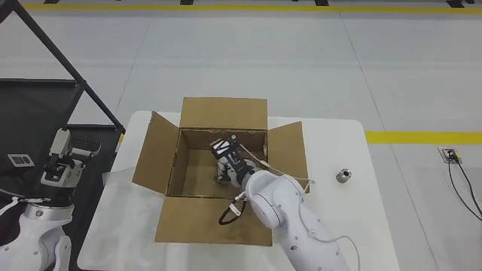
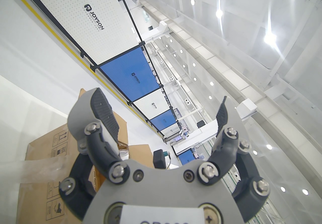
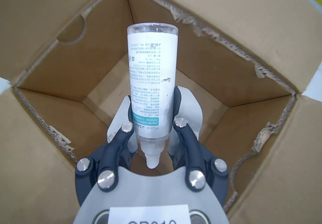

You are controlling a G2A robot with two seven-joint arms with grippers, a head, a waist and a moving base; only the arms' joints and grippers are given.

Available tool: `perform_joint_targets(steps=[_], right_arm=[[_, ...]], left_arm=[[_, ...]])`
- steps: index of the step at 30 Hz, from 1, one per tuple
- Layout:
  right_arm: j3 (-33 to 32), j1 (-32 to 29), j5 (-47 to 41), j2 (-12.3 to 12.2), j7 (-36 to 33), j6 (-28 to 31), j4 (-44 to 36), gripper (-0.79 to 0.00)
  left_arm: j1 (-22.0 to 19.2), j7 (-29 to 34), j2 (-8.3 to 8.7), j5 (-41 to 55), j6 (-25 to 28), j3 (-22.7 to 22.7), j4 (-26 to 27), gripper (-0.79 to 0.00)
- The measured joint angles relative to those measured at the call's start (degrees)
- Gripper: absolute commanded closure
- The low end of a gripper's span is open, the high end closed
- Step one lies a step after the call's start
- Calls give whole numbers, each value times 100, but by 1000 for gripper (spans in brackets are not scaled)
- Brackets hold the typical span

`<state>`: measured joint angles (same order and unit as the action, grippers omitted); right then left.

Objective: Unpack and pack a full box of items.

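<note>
Right gripper [image 3: 153, 101] is clamped on a bottle [image 3: 151, 64] down inside the open cardboard box [image 3: 226, 71], with the jaws narrow around its lower labelled body near the nozzle. The nozzle points back at the wrist and the base points away from it. It's clear plastic, so probably light and a bit squeezable, round and smooth, and it may twist or slip. A mid-label grip looks safer than the tapered neck. Left gripper [image 2: 161, 106] is off beside the table [image 1: 354, 211], jaws wide, holding nothing. A small round thing [image 1: 344, 175] sits on the table right of the box.
</note>
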<state>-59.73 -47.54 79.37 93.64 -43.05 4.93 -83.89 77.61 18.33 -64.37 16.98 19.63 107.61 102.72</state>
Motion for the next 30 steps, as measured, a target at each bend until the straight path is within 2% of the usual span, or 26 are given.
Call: perform_joint_targets(steps=[3, 10, 13, 16, 19, 23, 30], right_arm=[[-375, -437, -127, -90, 226, 97, -809, 0], [-1600, -2339, -314, -321, 955, -19, -3356, 0], [-2126, -3075, -463, -375, 1234, -191, -4018, 0], [-2621, -3662, -667, -412, 1409, -351, -4317, 0], [-3057, -3995, -863, -435, 1370, -667, -4290, 0], [-3455, -4017, -1094, -474, 1044, -824, -3811, 0], [-3637, -3140, -1127, -590, 1, -547, -2230, 0]], left_arm=[[0, 0, 0, 0, 0, 0, 0, -785], [0, 0, 0, 0, 0, 0, 0, -785], [0, 0, 0, 0, 0, 0, 0, -785], [0, 0, 0, 0, 0, 0, 0, -785], [0, 0, 0, 0, 0, 0, 0, -785], [0, 0, 0, 0, 0, 0, 0, -785], [0, 0, 0, 0, 0, 0, 0, -785]])
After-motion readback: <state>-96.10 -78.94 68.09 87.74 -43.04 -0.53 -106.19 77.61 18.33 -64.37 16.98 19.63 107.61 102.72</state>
